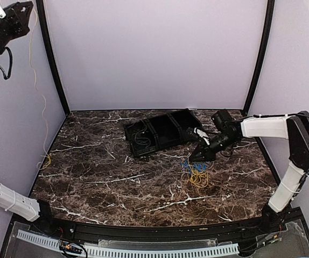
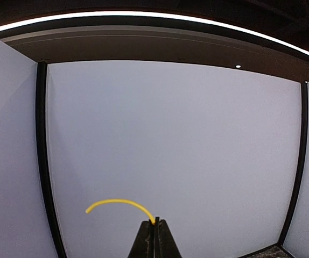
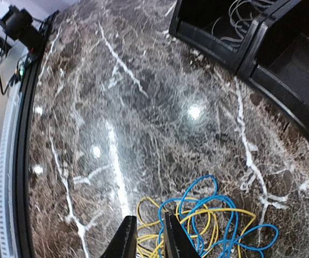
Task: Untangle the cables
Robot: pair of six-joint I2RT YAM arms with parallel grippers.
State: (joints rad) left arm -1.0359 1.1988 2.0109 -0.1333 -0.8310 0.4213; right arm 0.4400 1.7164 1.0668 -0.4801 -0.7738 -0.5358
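The marble table [image 1: 100, 177] carries a black tray [image 1: 162, 131] near its far edge. The cables [image 1: 196, 173] lie toward the table's right edge, beneath the slightly parted right jaws. Raised high, the left jaws clench one yellow cable [image 2: 117, 203].

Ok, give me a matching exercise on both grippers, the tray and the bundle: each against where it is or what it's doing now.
Things:
1. left gripper
2. right gripper
3. tray
4. bundle

States:
A. lying on the table, yellow and blue loops
B. raised high, shut on a yellow wire
C. far side of the table, thin wires in an end compartment
D. low over the bundle, open

Pairs: 1-B, 2-D, 3-C, 4-A
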